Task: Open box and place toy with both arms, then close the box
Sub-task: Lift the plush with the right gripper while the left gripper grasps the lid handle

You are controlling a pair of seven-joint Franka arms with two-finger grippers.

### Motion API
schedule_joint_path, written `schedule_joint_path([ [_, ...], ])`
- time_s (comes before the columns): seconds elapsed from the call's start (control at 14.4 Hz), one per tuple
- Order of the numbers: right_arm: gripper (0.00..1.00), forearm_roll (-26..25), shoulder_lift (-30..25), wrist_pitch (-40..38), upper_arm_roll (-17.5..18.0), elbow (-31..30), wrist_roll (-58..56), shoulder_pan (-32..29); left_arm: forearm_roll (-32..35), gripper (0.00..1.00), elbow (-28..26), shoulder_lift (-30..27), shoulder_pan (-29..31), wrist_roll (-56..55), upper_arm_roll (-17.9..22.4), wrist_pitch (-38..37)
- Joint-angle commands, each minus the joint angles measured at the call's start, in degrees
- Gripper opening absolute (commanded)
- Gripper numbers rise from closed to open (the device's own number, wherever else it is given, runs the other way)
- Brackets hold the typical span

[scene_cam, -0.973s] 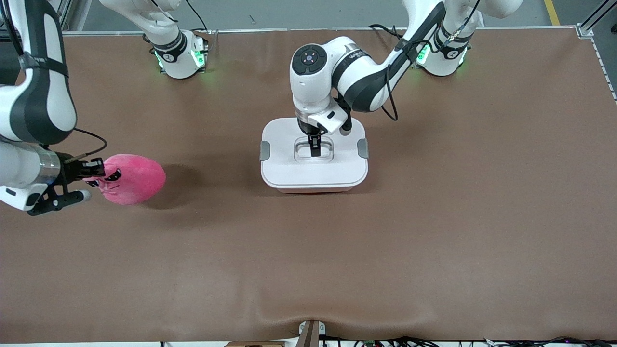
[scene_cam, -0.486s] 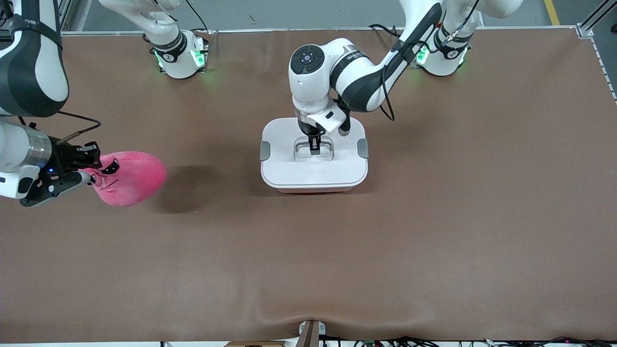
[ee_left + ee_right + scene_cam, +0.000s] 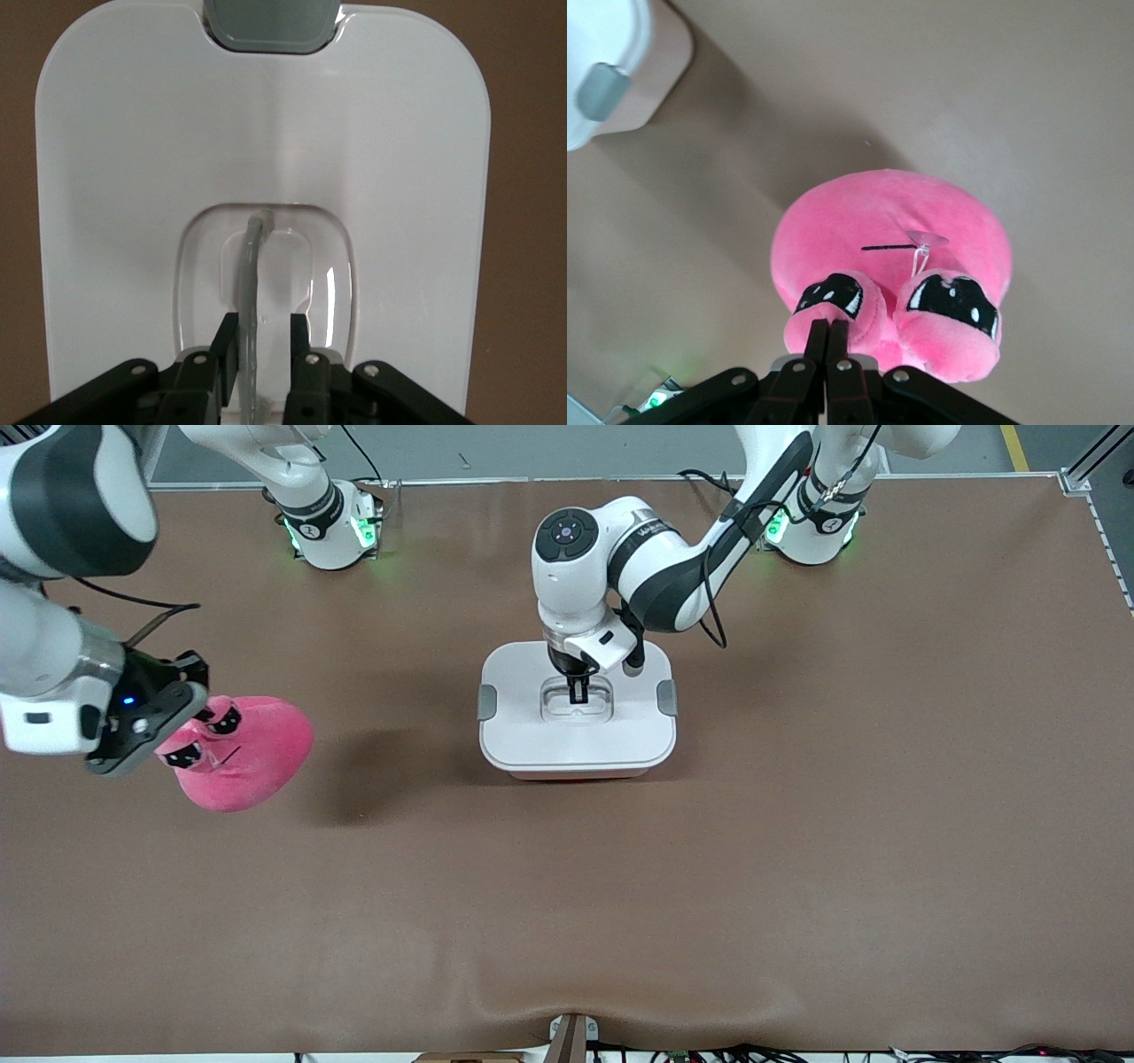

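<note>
The box (image 3: 576,744) stands mid-table with its white lid (image 3: 133,177) on and a grey clip (image 3: 486,701) at each end. My left gripper (image 3: 578,689) is down in the lid's clear recessed handle well. Its jaws (image 3: 263,323) straddle the grey handle bar (image 3: 251,266): one finger touches it, and a small gap shows at the other, so the gripper is open. My right gripper (image 3: 197,726) is shut on a fold of the hot-pink toy (image 3: 252,757) beside its dark eyes. It holds the toy (image 3: 895,221) over the right arm's end of the table.
A brown mat covers the table (image 3: 797,850). Both arm bases (image 3: 332,531) stand along the edge farthest from the front camera. A small bracket (image 3: 571,1036) sits at the nearest edge. One corner of the box (image 3: 620,62) shows in the right wrist view.
The left jaws have narrowed around the handle bar. The right gripper has lifted the toy off the table and turned it, with the wrist swinging upward.
</note>
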Motion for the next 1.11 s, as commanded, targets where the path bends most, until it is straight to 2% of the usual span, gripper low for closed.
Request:
schedule_joint_path([
  [0.0,0.0,-0.14,-1.54,0.12,-0.44,-0.4,-0.97,5.98,1.18,0.19,0.06,0.12,-0.03,-0.35,0.12,1.04],
  [0.14,0.0,0.03,-2.16,0.74,-0.35,-0.4,-1.06,10.02,1.27,0.12,0.06,0.12,-0.03,-0.27,0.03,1.04],
  [0.28,0.0,0.03,-2.51,0.65,-0.44,-0.75,-0.97,12.84,1.27,0.0,0.06,0.12,-0.12,-0.09,0.11,1.04],
  [0.49,0.0,0.12,-2.95,0.65,-0.44,-1.28,-3.59,15.83,1.18,0.0,0.06,0.12,-0.38,2.54,0.03,0.95],
  [1.04,0.0,0.47,-9.71,5.92,-0.44,-12.08,-12.2,18.3,1.1,0.0,0.41,-1.37,0.05,4.57,0.03,0.51],
])
